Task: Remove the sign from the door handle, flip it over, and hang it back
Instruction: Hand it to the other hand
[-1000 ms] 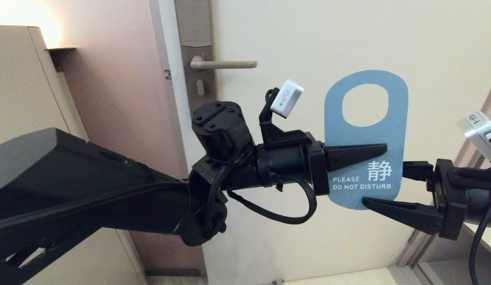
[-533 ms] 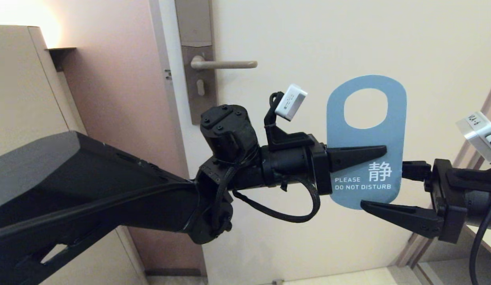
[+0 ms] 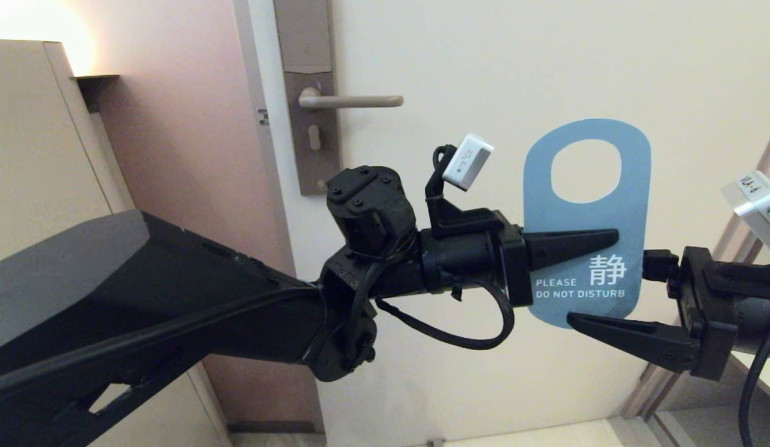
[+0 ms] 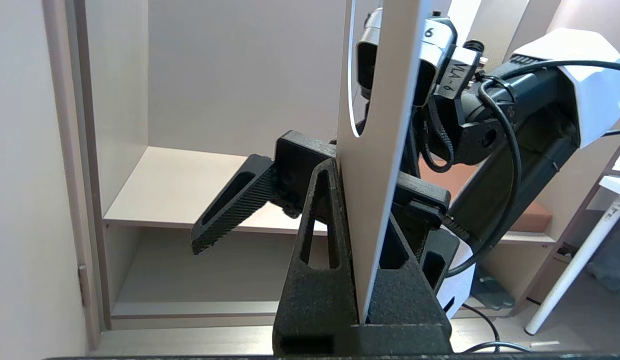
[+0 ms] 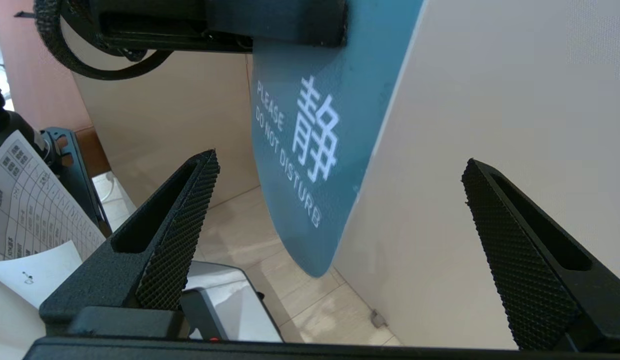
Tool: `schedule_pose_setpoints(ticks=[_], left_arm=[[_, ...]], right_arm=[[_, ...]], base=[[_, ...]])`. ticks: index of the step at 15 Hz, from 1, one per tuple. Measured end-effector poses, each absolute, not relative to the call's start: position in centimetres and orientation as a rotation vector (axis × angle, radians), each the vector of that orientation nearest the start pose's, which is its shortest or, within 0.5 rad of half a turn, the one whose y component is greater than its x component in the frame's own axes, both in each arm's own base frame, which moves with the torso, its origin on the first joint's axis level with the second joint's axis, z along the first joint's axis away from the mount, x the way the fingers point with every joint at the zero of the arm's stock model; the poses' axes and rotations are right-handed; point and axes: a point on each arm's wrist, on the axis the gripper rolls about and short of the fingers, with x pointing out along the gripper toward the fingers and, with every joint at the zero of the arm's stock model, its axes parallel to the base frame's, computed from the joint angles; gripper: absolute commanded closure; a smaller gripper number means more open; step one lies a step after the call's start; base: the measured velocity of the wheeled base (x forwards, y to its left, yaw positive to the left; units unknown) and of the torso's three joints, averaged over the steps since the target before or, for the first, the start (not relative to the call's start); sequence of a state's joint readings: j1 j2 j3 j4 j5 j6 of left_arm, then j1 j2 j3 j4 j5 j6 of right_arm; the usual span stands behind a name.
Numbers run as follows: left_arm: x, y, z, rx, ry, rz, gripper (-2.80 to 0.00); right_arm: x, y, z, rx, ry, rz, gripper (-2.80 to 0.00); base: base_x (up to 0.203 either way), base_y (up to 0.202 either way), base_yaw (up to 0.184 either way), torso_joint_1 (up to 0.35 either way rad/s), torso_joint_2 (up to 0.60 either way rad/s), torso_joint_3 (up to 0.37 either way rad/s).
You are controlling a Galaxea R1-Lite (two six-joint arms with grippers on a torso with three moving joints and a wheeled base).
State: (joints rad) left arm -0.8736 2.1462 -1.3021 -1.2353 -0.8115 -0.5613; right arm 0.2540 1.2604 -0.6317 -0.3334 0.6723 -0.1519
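Observation:
The sign [image 3: 584, 217] hangs upright in front of the door, right of and below the door handle [image 3: 360, 100]. Its blue face with white "PLEASE DO NOT DISTURB" text faces me, oval hole at the top. My left gripper [image 3: 611, 239] is shut on the sign's middle from its left edge. In the left wrist view the sign [image 4: 375, 150] stands edge-on, pinched in that gripper [image 4: 360, 190]. My right gripper [image 3: 605, 292] comes in from the right, open, straddling the sign's lower end. In the right wrist view the sign [image 5: 310, 150] sits between that gripper's [image 5: 340, 160] wide fingers, touching neither.
The bare handle juts from a grey-brown backplate [image 3: 310, 149] on the cream door [image 3: 484, 62]. A beige cabinet [image 3: 37, 136] stands at the left. A door frame [image 3: 764, 174] runs close behind the right arm. A printed sheet [image 5: 25, 200] lies low beside the right arm.
The left arm has carried the sign a little to the right and slightly down. The right gripper stays open around its lower end, shifted slightly right.

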Motion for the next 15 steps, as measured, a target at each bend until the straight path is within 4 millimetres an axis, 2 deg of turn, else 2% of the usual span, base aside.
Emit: schedule_pose_setpoints(ticks=[15], left_arm=[[26.03, -34.18, 20.61, -0.420, 0.020, -1.742, 0.00]], right_arm=[[17.49, 6.11, 21.66, -0.079, 0.221, 0.944, -2.80]], base=[[0.000, 0.000, 0.000, 0.000, 0.00, 0.000]])
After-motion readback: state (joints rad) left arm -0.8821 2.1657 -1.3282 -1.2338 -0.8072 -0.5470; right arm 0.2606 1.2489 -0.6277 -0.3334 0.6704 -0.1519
